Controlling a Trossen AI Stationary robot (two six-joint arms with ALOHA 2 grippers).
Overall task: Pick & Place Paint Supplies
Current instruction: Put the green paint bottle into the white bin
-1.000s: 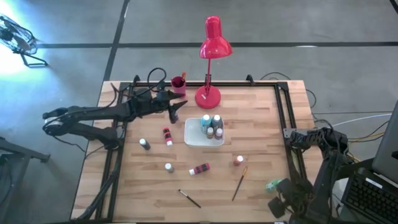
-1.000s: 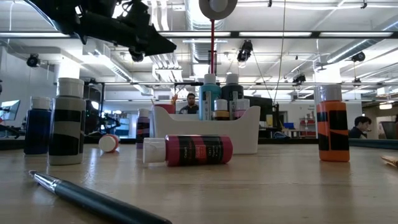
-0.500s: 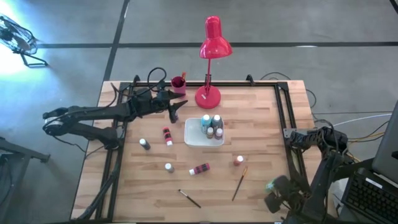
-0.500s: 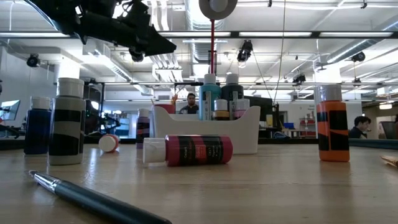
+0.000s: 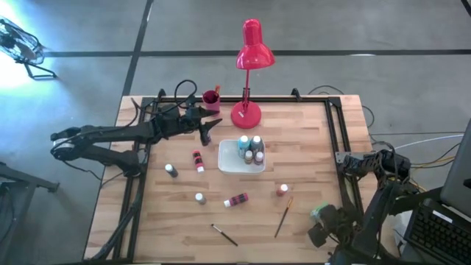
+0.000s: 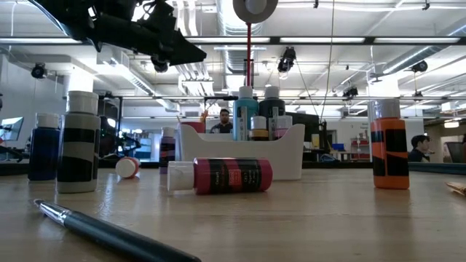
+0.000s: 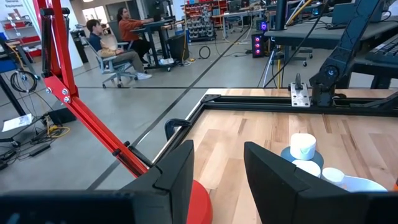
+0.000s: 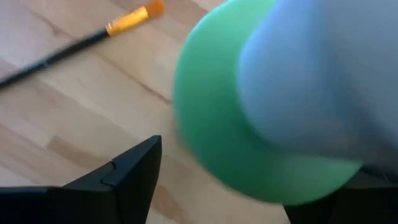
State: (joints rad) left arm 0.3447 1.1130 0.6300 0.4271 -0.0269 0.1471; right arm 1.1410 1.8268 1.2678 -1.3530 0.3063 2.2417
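**A few bottles in, most still out**

Four or five bottles stand in the white tray [image 5: 234, 163]. Around it, loose bottles [image 5: 237, 199] and two brushes [image 5: 283, 216] remain. Right tool [image 5: 321, 218] is open at a green bottle [image 8: 249, 124]; left tool [image 5: 207, 132] hangs empty, fingers apart.

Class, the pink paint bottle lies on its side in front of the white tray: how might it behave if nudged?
The pink paint bottle is round-bodied and lying flat, so it would probably roll. It looks small, hence likely light. Its rigid-looking body probably would not flex.
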